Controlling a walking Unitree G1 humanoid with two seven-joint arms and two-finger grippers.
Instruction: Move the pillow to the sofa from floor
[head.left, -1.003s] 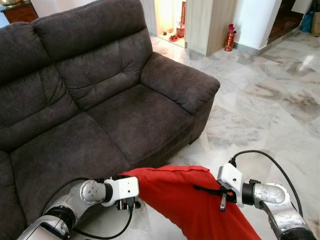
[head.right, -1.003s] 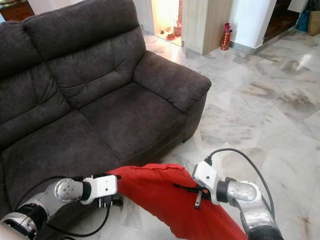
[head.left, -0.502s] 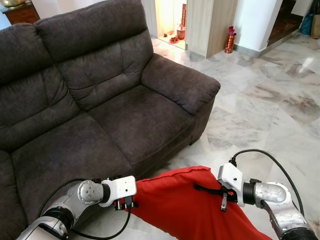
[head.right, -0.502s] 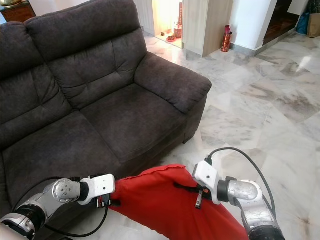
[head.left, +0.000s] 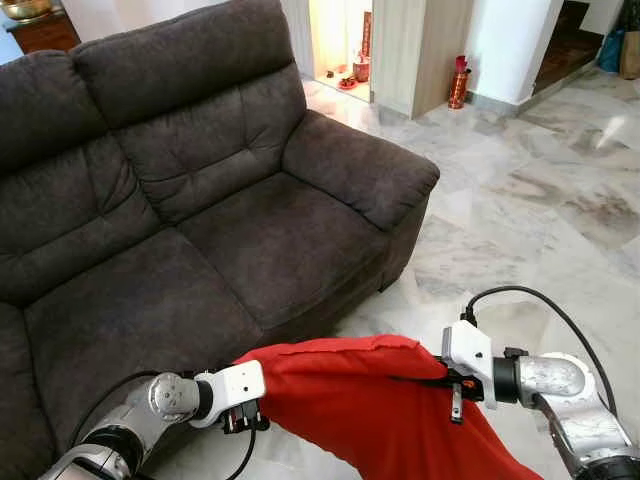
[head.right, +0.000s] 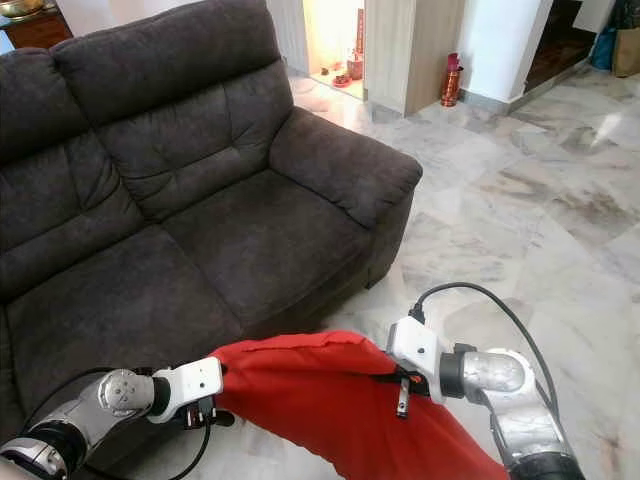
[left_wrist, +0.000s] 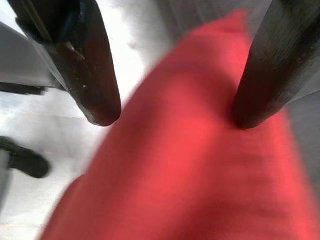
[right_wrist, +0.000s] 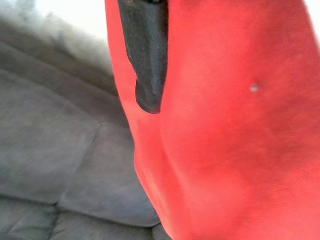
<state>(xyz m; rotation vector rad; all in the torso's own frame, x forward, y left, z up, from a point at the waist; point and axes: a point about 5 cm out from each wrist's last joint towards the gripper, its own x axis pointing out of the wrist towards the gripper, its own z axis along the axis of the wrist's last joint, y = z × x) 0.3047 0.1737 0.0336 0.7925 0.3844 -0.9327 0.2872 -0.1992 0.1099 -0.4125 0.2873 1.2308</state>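
**Red pillow raised toward sofa edge**

- Sofa (head.left: 200, 230): dark grey, seat unoccupied, just beyond the load.
- Pillow (head.left: 370, 400): red, held off the marble floor (head.left: 540, 200), its top edge higher than half a second ago; lift under way, placement pending.
- Left gripper (head.left: 262, 400): fingers (left_wrist: 95, 75) straddling one pillow end.
- Right gripper (head.left: 425, 372): clamped on the other end.
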